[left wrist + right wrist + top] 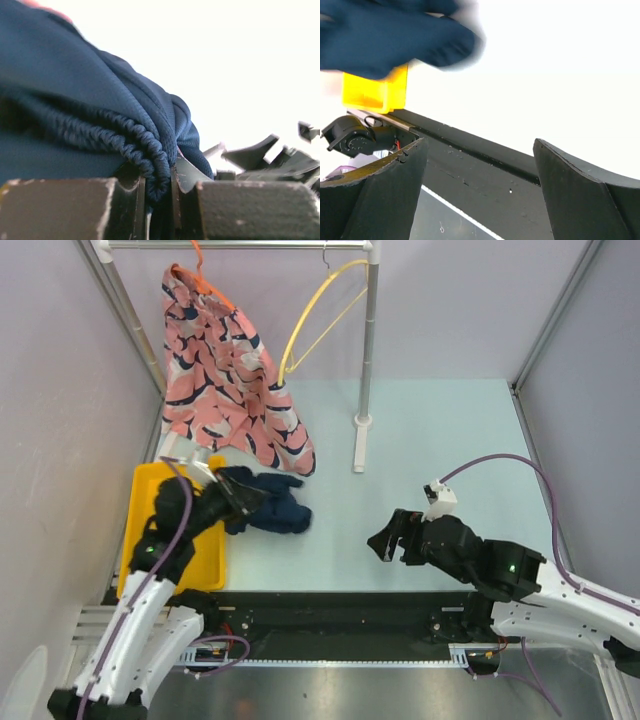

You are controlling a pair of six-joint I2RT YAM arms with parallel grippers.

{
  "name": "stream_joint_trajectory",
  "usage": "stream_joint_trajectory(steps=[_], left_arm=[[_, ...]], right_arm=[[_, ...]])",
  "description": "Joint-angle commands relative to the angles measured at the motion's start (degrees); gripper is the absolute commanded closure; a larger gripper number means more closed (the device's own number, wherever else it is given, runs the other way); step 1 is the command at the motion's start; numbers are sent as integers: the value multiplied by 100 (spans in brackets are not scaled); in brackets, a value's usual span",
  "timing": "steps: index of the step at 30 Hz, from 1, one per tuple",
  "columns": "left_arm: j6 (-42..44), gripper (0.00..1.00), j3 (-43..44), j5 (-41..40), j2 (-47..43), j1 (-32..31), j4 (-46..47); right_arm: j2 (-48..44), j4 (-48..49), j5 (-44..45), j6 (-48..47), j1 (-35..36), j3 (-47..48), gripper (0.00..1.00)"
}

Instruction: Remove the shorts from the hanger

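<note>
- Bunching up, plain dark navy cloth shorts (272,510) are held in the air near the yellow plastic bin (140,502).
- Left gripper (159,200) jaws clamp their gathered waistband.
- Right gripper (480,150) jaws stand apart.
- Salmon-pink printed shorts (225,380) hang from an orange hanger (200,278).

No lettering, label, brand mark or number can be read in any view. The salmon-pink cloth shorts (215,370) carry only a navy and white leaf-like pattern, and the yellow plastic bin (138,495) shows plain sides.

navy shorts (75,100), waistband pinched between fingers (60,210)
</note>
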Motion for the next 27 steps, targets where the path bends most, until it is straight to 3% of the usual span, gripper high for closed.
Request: stream_joint_trajectory(steps=[1, 4, 5, 8, 12, 18, 21, 27], left_arm=[[1126, 100, 2074, -1259, -379, 493, -2175], [1671, 100, 3122, -2406, -318, 502, -3082], [1838, 100, 3283, -3140, -309, 502, -3205], [2015, 100, 3601, -4101, -300, 502, -3470], [2112, 99, 3479, -4623, -204, 502, -3190], [2094, 99, 3057, -4791, 165, 686, -2628], [2059, 99, 2829, -4554, 394, 1081, -2443], [2059, 100, 2231, -2992, 1088, 2557, -2012]], right_arm=[[-121, -21, 222, 25, -60, -6, 10], [-60, 128, 29, -54, -166, -6, 10], [-42, 172, -15, -63, -209, -6, 10], [81, 286, -156, -116, -262, -6, 10], [222, 427, -288, -133, -315, -6, 10], [292, 515, -367, -116, -324, -6, 10], [275, 471, -367, -142, -324, -6, 10], [178, 322, -350, -125, -394, -6, 10]])
